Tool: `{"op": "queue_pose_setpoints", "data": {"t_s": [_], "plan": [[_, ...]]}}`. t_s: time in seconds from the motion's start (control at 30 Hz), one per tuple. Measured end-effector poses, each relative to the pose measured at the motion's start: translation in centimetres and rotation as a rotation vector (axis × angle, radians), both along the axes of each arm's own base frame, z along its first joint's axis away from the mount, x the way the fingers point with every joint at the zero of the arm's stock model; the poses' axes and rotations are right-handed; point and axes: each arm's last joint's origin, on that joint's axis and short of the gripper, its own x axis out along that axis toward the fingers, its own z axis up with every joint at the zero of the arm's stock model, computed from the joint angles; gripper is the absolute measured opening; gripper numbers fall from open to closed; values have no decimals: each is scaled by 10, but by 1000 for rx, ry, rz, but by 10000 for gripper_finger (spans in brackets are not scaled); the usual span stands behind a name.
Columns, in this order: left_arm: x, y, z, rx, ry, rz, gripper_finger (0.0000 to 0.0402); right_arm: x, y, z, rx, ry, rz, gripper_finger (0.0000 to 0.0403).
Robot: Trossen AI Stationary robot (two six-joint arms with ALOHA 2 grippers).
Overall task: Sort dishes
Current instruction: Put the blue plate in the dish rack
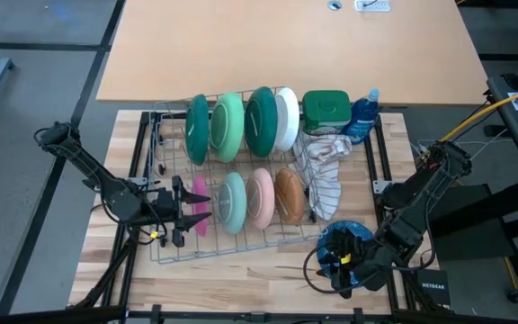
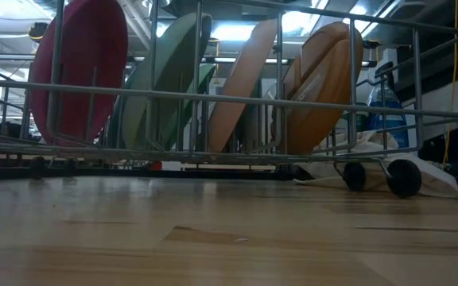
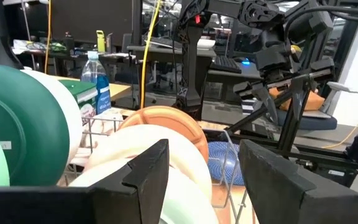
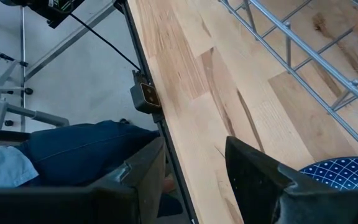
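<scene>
The wire rack (image 1: 232,236) sits mid-table, holding the plates on edge: dark green (image 1: 197,129), light green (image 1: 227,127), dark green (image 1: 260,121) and white (image 1: 288,118) in the back row; pink (image 1: 197,196), pale teal (image 1: 233,202), pale pink (image 1: 261,197) and brown (image 1: 289,195) in front. A navy plate (image 1: 344,236) lies flat beside the rack. The left gripper (image 1: 196,210) hangs at the pink plate, fingers apart, holding nothing. The right gripper (image 1: 338,273) hovers just beside the navy plate, fingers apart, empty.
</scene>
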Motion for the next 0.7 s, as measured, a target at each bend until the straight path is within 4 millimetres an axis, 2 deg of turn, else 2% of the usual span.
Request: {"op": "queue_pose_setpoints", "data": {"t_s": [0.37, 0.7], "plan": [[0, 0, 0, -2, 0, 0, 184, 2, 3, -6, 41, 50, -49, 170], [0, 0, 0, -3, -1, 0, 184, 16, 29, -51, 41, 283, 62, 170]]}}
